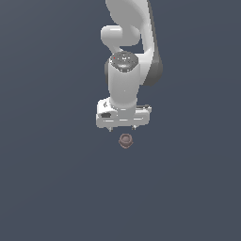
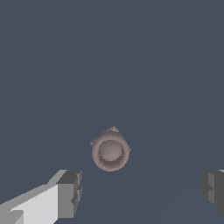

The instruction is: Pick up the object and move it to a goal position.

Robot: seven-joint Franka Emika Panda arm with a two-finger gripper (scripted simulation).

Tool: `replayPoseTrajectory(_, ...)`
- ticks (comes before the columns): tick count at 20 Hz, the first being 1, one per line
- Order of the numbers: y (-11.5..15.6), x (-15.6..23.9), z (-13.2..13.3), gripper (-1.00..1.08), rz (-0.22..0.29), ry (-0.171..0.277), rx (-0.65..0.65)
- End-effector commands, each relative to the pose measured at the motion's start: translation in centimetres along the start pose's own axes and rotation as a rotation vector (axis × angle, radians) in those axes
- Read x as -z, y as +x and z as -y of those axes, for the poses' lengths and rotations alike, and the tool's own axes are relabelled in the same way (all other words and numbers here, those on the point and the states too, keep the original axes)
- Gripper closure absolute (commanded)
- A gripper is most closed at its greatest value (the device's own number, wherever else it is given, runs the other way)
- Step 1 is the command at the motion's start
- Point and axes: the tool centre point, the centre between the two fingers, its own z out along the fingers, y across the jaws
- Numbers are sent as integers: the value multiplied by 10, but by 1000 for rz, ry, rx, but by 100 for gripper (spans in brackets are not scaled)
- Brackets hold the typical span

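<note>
The object is a tiny round reddish-brown knob with a darker hollow centre, lying on the flat grey-blue floor. In the exterior view it sits just below my white gripper, slightly toward the exterior view's right of its middle. In the wrist view the object shows as a round ring between and beyond my two grey fingertips. My gripper is open wide and holds nothing. It does not touch the object.
The white arm rises above the gripper toward the top of the exterior view. The grey-blue floor stretches around the object on all sides.
</note>
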Motion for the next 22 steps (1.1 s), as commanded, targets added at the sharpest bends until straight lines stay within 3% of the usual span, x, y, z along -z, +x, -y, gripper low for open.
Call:
replayPoseTrajectory(1,-1,-5,1,-92,1,-1,29)
replayPoseTrajectory(22,-18,-79,18,-92,7,2,522)
